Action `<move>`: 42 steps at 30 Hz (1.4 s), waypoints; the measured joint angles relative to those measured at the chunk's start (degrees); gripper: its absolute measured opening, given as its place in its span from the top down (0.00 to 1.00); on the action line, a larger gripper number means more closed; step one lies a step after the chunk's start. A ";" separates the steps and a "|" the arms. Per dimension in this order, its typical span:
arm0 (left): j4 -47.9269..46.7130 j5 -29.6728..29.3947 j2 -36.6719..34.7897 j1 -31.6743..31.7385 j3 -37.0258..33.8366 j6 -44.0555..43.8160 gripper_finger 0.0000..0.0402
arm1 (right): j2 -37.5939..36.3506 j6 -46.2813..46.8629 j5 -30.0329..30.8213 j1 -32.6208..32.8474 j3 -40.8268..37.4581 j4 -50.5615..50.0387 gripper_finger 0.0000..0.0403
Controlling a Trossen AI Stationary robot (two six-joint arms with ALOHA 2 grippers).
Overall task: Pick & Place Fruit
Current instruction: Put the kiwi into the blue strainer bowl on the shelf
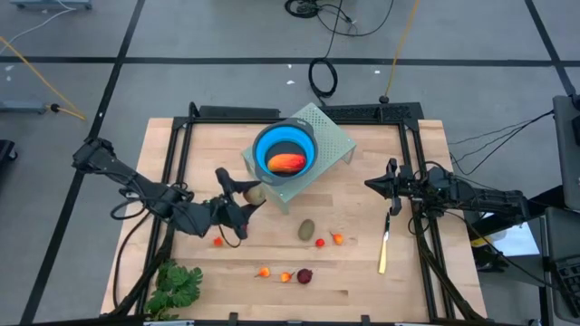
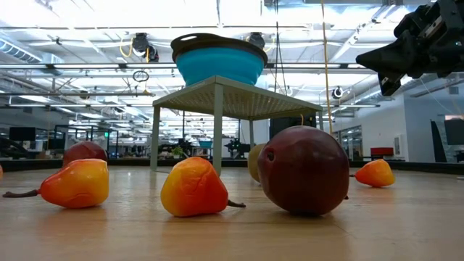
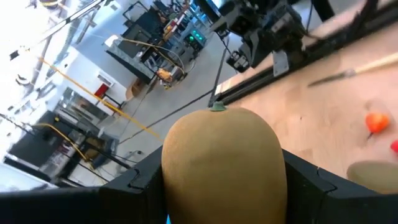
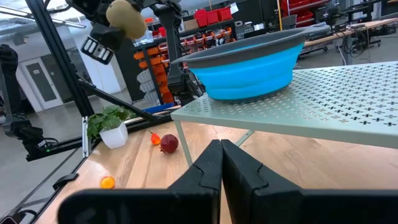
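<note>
High view: a kiwi (image 1: 256,194), judged light, stiff and smooth, is clamped across its middle by the left tool (image 1: 243,201); the right tool (image 1: 372,184) is closed, empty.

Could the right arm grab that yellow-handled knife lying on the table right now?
Probably yes. The knife lies in the open just in front of the right gripper, with nothing lying over it or between them. The gripper is shut, though, so it would have to open first.
</note>
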 joint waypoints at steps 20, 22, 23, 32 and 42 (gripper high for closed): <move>10.02 7.42 -0.02 12.25 0.00 -19.92 0.46 | -0.02 0.00 0.00 0.00 0.00 0.00 1.00; 7.32 8.96 -0.01 13.46 1.13 -20.95 0.46 | -0.02 0.00 0.00 0.00 0.00 0.00 1.00; 5.17 9.65 0.02 14.06 2.22 -21.45 0.46 | 0.00 0.00 0.00 0.00 0.00 0.00 1.00; -16.65 13.56 4.56 19.29 16.51 -25.94 0.46 | 0.00 0.01 0.00 -0.01 0.00 0.00 1.00; -33.86 21.37 13.90 25.93 31.48 -28.68 0.46 | 0.00 0.02 0.00 0.00 0.00 -0.02 1.00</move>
